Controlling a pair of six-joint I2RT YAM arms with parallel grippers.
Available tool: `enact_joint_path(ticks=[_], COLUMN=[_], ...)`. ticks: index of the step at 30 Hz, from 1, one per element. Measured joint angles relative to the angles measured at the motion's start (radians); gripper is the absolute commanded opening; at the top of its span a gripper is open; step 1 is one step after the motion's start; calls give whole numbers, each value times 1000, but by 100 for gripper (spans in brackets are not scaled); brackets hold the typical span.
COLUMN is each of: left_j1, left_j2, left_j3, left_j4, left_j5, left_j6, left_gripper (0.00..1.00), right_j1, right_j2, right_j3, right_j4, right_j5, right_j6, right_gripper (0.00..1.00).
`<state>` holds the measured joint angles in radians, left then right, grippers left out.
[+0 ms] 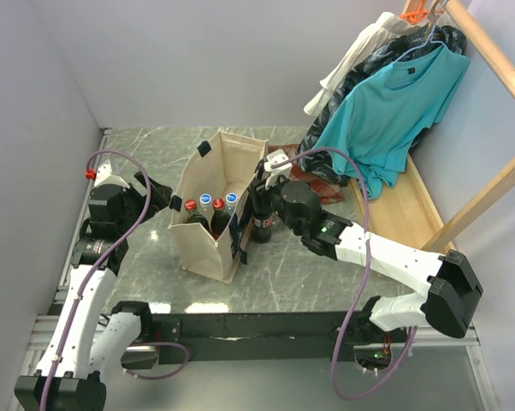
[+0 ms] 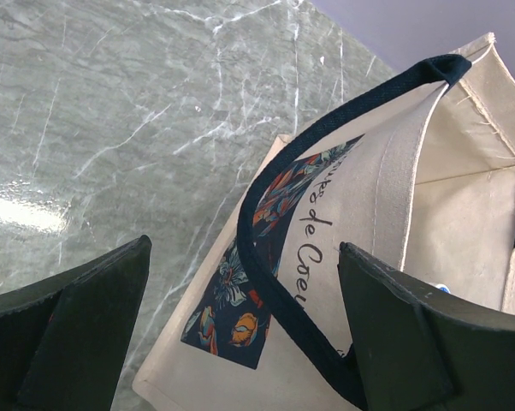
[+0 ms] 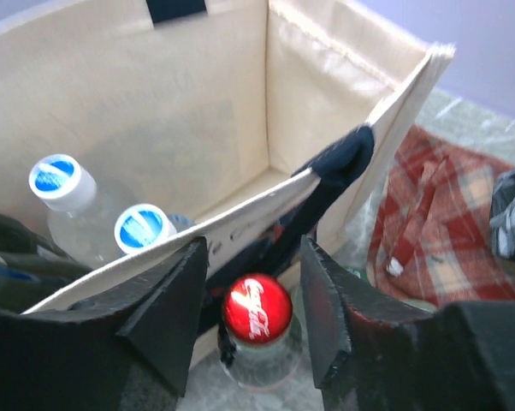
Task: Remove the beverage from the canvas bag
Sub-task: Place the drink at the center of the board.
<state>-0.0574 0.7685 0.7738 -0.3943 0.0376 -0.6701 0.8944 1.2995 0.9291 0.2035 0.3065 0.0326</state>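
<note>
While the Coca-Cola bottle [image 3: 257, 310] stands just beside the canvas bag [image 3: 155, 128], the right gripper [image 3: 253, 248] flanks its cap, slightly parted. The left gripper [image 2: 245, 248] gapes wide.

Overhead, wrists close; canvas bag [image 1: 204, 248] shared

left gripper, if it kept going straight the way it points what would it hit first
Most likely the canvas bag: its printed side sits between the open fingers of the left gripper, with the navy handle draped across that panel, so handle or print would be met first. Depth is unclear.
</note>
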Motion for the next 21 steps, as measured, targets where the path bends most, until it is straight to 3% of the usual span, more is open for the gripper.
enact_joint_path(ticks=[21], left_j1=[0], left_j2=[-8], left_j3=[0], left_j4=[0], left_j5=[0], left_j6=[0], left_gripper=[96], right_j1=[2], right_j2=[-53], right_j3=[66], right_j4=[-50], right_j5=[7], right_j6=[-4], right_gripper=[57])
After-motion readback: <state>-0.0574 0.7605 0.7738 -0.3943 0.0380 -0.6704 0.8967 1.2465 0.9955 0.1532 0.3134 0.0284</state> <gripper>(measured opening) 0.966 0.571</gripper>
